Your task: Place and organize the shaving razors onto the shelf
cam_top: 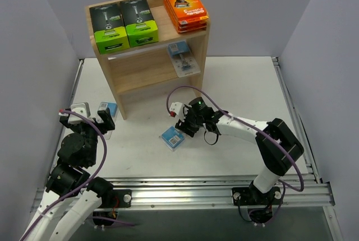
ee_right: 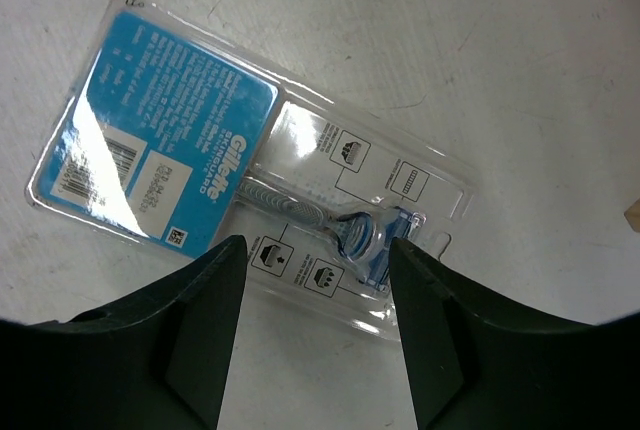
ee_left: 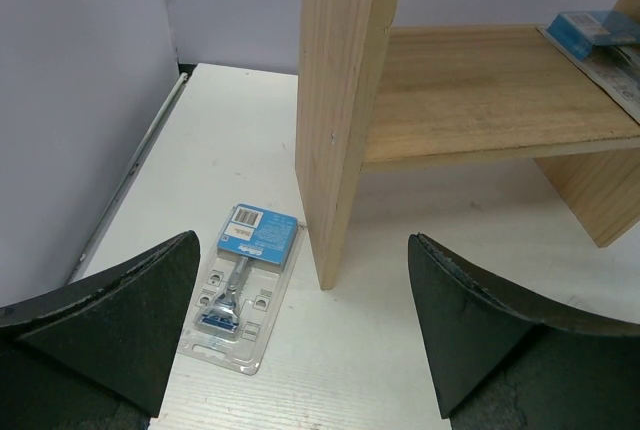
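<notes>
The wooden shelf (cam_top: pixel 193 45) stands at the back of the table. Its top tier holds two black-and-green razor boxes (cam_top: pixel 123 25) and a stack of orange razor boxes (cam_top: pixel 185 8). One blister pack (cam_top: pixel 182 59) lies on the middle tier. A second blister pack (cam_top: pixel 173 138) (ee_right: pixel 250 160) lies flat on the table, card side up. My right gripper (cam_top: pixel 188 123) (ee_right: pixel 318 250) hangs open just above its razor-head end, nothing between the fingers. A third blister pack (cam_top: pixel 107 110) (ee_left: pixel 243 285) lies by the shelf's left foot. My left gripper (cam_top: pixel 88 122) (ee_left: pixel 300 330) is open, low in front of it.
The shelf's left side panel (ee_left: pixel 340 110) stands straight ahead of the left gripper, close to the pack. Grey walls close in the table on the left, back and right. A metal rail (cam_top: pixel 224 188) runs along the near edge by the arm bases.
</notes>
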### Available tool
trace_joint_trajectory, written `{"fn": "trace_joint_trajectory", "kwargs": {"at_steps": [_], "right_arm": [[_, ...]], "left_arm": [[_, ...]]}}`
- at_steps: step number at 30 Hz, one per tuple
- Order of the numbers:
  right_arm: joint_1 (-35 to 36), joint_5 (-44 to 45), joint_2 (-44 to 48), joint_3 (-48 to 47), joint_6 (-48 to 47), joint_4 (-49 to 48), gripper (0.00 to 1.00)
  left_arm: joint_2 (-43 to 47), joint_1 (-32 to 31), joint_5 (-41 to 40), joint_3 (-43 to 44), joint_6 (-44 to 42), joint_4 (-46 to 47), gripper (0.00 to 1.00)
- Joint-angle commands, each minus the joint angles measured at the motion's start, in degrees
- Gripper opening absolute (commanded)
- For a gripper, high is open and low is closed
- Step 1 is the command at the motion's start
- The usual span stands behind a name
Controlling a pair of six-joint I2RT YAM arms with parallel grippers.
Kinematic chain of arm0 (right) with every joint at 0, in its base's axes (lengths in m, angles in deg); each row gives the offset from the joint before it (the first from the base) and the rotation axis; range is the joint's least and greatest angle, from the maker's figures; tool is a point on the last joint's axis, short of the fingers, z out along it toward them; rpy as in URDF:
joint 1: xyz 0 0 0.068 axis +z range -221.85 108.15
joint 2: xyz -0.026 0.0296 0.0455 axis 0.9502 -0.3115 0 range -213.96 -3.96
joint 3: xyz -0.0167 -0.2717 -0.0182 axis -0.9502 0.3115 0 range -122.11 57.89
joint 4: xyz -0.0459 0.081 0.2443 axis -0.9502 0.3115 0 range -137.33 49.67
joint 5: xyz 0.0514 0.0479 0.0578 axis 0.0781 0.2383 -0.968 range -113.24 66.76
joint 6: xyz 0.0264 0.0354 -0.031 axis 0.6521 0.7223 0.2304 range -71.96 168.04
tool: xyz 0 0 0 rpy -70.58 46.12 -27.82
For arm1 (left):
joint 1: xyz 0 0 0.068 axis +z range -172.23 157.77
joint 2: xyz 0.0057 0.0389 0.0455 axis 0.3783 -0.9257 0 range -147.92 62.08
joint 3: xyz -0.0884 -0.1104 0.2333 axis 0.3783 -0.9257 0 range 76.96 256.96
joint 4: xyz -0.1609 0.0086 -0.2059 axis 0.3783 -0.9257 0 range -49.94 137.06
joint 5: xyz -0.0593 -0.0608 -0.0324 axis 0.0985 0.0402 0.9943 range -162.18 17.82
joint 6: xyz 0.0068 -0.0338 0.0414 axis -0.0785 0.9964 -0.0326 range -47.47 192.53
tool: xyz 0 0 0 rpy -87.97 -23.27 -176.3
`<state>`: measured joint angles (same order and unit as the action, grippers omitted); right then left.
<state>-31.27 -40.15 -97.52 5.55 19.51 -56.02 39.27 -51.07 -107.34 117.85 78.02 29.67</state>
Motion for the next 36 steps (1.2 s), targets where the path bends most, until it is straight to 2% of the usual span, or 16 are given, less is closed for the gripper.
{"fn": "trace_joint_trajectory", "kwargs": {"at_steps": [1,9,18,24,27,28,31,36], "right_arm": [[0.12,-1.29,-2.14,-3.82,-6.17,1.48,0.54],[0.64,-1.64,-7.51,-7.34,-11.8,5.35,0.54],[1.7,-2.43,-10.85,-7.96,-13.21,7.46,0.54],[3.1,-3.39,-12.87,-9.71,-13.04,10.62,0.48],[3.28,-4.36,-13.4,-11.29,-11.81,12.2,0.37],[3.28,-4.97,-13.58,-11.73,-11.11,12.46,0.3],[3.72,-5.15,-14.11,-13.23,-9.0,13.87,0.17],[5.21,-2.79,-12.71,-13.67,-1.63,13.44,0.05]], "left_arm": [[-0.13,-0.34,0.79,0.07,-0.58,2.18,0.94],[0.13,-0.43,0.97,-0.19,-0.58,2.44,0.94],[0.31,-0.69,1.58,-0.28,-0.57,2.62,0.94],[0.39,-0.78,1.58,-0.28,-0.58,2.62,0.94],[0.31,-0.78,1.5,-0.28,-0.66,2.62,0.94],[0.39,-0.87,1.49,-0.28,-0.66,2.62,0.94],[0.4,-0.87,1.41,-0.28,-0.75,2.62,0.94],[0.39,-0.95,1.14,-0.28,-0.75,2.45,0.94]]}}
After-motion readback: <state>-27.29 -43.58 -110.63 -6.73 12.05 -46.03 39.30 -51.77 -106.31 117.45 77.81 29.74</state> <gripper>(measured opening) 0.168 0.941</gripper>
